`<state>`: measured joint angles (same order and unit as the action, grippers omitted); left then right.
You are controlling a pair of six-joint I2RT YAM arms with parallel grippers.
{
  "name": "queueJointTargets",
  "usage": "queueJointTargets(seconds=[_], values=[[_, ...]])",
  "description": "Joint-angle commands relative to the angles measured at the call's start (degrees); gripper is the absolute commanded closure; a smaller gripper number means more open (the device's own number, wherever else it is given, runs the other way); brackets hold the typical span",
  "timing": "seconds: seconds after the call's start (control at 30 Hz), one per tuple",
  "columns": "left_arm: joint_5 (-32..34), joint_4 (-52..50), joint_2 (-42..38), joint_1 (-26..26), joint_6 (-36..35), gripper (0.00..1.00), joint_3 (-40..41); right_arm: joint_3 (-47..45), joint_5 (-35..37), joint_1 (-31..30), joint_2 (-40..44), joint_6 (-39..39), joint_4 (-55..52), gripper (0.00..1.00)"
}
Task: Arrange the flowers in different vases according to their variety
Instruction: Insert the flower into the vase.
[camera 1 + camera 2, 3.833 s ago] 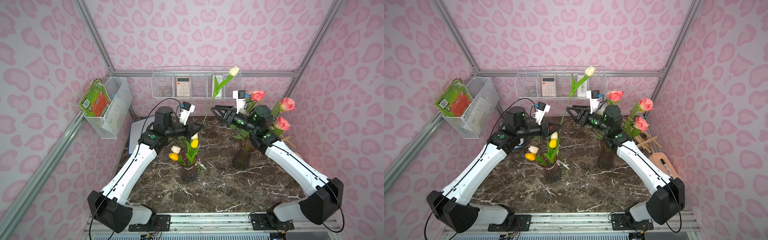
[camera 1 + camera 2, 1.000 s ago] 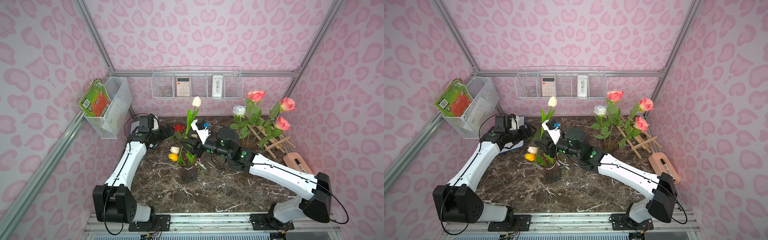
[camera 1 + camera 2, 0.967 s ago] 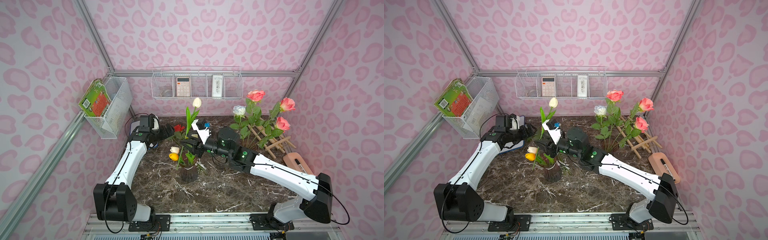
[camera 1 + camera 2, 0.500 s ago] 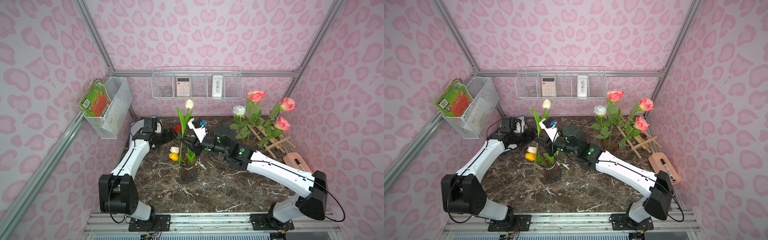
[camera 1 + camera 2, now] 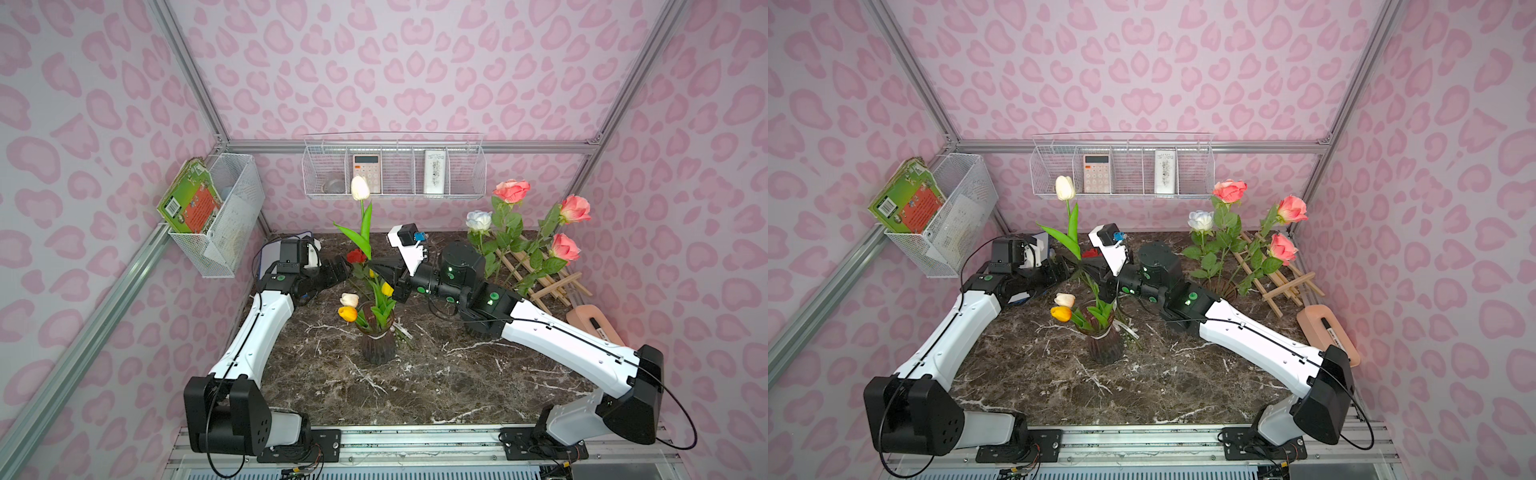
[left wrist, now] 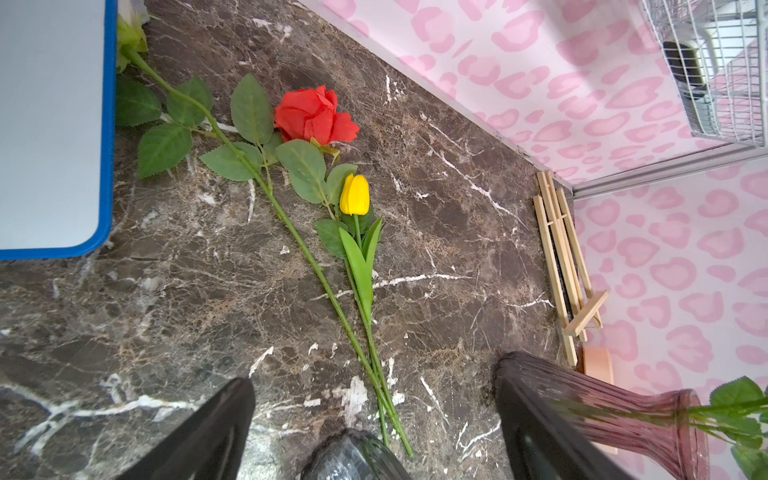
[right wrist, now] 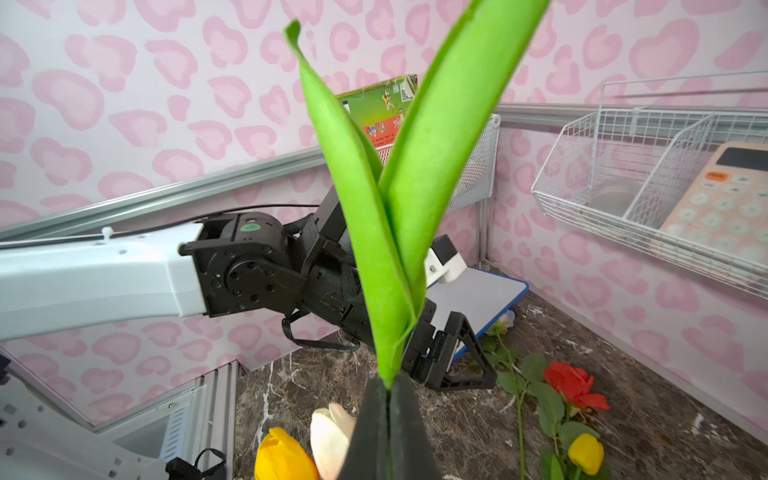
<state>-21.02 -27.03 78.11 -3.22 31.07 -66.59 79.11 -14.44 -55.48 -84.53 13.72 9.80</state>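
The right gripper (image 7: 388, 390) was pinched tight on the white tulip (image 5: 360, 188), upright above the vase (image 5: 377, 349). The left gripper (image 6: 374, 415) hung, jaws spread wide, over the red rose (image 6: 313, 114) lying on the table (image 6: 166, 291).

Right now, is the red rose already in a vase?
No, the red rose lies flat on the marble table beside a loose yellow tulip.

Rose vase (image 5: 1220, 286) mostly behind the right arm (image 5: 1258, 336), its body visible in the left wrist view.
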Motion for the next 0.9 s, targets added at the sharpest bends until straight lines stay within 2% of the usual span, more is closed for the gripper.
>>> queueJointTargets(seconds=[0.0,0.13,0.33,0.67,0.87], values=[[1.9,0.4,-1.1,0.0,-0.7,0.04,0.6,-0.6,-3.4,0.1,-0.3,3.1,7.6,1.0],[3.6,0.2,-1.8,0.1,-0.7,0.04,1.5,-5.0,-5.4,-0.6,0.0,5.6,14.4,1.0],[4.5,0.6,-2.1,0.1,-0.7,0.04,2.5,-10.1,-4.7,-1.4,-0.1,6.4,23.0,1.0],[4.6,0.9,-2.1,0.1,-0.9,0.04,3.0,-19.4,0.9,-2.3,-0.1,1.0,30.1,1.0],[4.6,1.1,-2.0,0.1,-0.9,0.04,3.1,-21.3,2.4,-3.8,-0.4,-0.6,31.0,1.0]])
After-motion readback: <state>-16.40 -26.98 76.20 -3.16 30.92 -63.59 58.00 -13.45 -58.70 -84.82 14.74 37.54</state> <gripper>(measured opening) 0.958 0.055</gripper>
